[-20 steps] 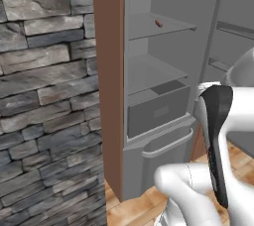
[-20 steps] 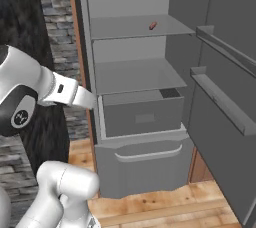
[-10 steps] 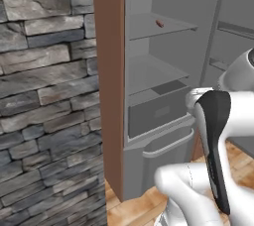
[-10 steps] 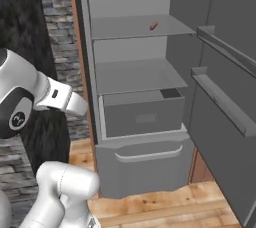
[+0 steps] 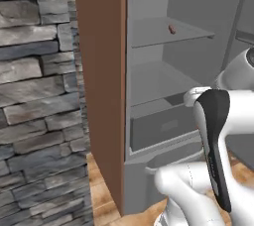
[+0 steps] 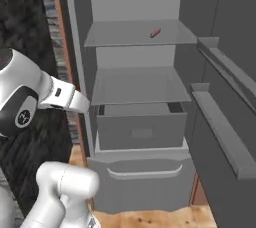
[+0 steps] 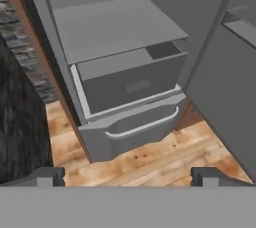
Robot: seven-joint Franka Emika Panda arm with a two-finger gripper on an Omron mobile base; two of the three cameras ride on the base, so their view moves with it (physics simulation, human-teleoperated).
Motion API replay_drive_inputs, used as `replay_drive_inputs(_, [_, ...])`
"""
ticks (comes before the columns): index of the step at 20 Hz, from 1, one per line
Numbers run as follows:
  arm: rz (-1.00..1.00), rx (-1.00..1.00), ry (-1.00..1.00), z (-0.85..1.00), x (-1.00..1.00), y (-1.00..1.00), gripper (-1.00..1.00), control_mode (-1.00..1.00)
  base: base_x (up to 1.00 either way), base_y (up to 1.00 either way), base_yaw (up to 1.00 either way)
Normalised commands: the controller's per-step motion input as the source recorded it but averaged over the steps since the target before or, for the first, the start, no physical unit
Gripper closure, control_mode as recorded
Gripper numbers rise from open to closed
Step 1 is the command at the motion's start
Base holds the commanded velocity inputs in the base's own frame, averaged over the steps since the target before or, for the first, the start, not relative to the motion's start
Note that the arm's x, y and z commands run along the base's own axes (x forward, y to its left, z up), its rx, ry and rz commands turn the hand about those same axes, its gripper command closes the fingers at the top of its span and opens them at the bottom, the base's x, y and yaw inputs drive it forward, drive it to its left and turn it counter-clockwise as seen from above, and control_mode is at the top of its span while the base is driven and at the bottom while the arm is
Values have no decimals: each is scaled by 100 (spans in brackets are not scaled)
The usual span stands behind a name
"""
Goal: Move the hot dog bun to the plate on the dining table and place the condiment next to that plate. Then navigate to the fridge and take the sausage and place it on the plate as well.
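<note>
The fridge (image 6: 140,127) stands open in front of me, with pale grey shelves and a drawer (image 7: 130,84) pulled slightly out. The sausage (image 6: 155,33), a small reddish cylinder, lies on the upper shelf; the left base view has the sausage (image 5: 171,28) at its top right. In the hand view my gripper (image 7: 127,177) is open, nothing between its fingertips (image 7: 47,176). It looks down at the fridge's drawer and lower handle, well below the sausage's shelf. The hot dog bun, plate, condiment and dining table are out of view.
The open fridge door (image 6: 220,122) with its door shelves juts out on the right. A brown wooden panel (image 5: 101,96) and a stone wall (image 5: 34,96) border the fridge on the left. Wooden floor (image 7: 150,157) lies in front.
The whole picture has shifted a little down and to the right, so the camera has moved. My arm has also shifted slightly. The gripper stays open and the sausage lies where it was.
</note>
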Motion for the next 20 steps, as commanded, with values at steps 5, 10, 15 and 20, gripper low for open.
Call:
replay_drive_inputs(5, [0, 0, 0, 0, 0, 0, -100, 100, 55, -47, 4])
replay_drive_inputs(10, [0, 0, 0, 0, 0, 0, -100, 100, 74, -31, -2])
replay_drive_inputs(15, [0, 0, 0, 0, 0, 0, -100, 100, 83, -16, -6])
replay_drive_inputs(20, [-1, 0, 0, 7, 15, -2, -100, -100, 62, -6, -6])
